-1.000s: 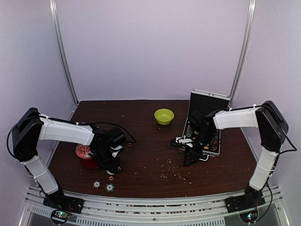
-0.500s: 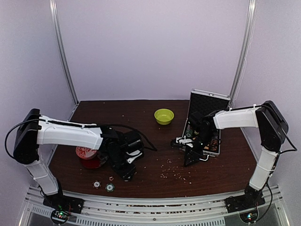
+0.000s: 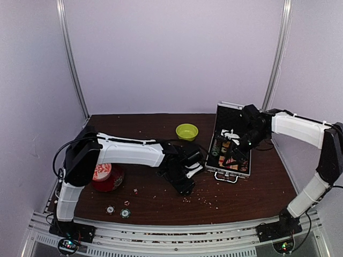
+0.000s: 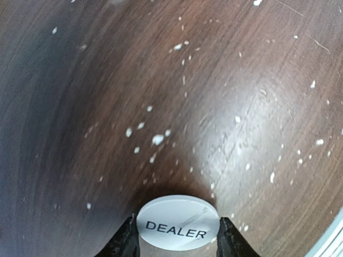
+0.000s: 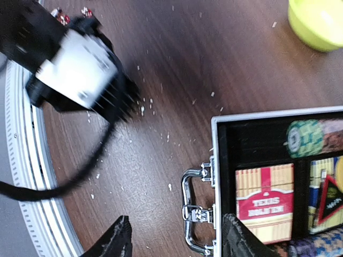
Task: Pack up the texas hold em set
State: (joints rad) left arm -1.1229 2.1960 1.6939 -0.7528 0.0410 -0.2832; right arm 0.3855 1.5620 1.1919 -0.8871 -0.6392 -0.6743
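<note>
Pale lilac walls stand around a dark brown wooden table [image 3: 155, 126] which has many small white crumbs [image 4: 157, 140] spread on it. At the right side of the table, toward the far edge, the silver case [image 3: 231, 119] lies open, its lid standing upright and its handle [image 5: 195, 214] turned to the near edge. Inside the black lining a red card deck [image 5: 266, 203] with the words TEXAS HOLD'EM lies flat in one compartment, and a row of green chips [image 5: 305, 137] lies in the compartment just beside it. The right gripper [image 5: 179, 243] hangs above the near rim of the case, over the handle; its fingers are spread apart and nothing is between them. The left gripper [image 4: 178, 241] is near the middle of the table, to the left of the case and apart from it. Its two fingers are pressed on the sides of a white round DEALER button [image 4: 178, 222], held flat and low over the wood; whether it touches the wood I cannot tell. Two small round pieces [image 3: 110, 210] lie close together near the near edge on the left side. A red-and-white tin [image 3: 109, 176] stands close to the left edge, and a lime-green bowl [image 3: 186, 131] stands toward the far edge, to the left of the case
</note>
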